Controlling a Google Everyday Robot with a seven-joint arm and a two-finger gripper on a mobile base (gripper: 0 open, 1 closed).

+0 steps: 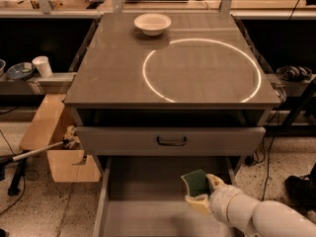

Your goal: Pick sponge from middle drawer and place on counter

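The sponge [195,182] shows its dark green face and tan foam edge. It is held tilted just above the floor of the open middle drawer [143,201], at the drawer's right side. My gripper [202,191] comes in from the lower right on a white arm and is shut on the sponge, one pale finger below it and one at its right. The counter [118,78] is the grey-brown cabinet top above, marked with a bright white ring [202,71].
A white bowl [152,23] sits at the counter's back left. The upper drawer [171,140] with a black handle is shut above the middle drawer. A wooden box [54,147] stands on the floor to the left.
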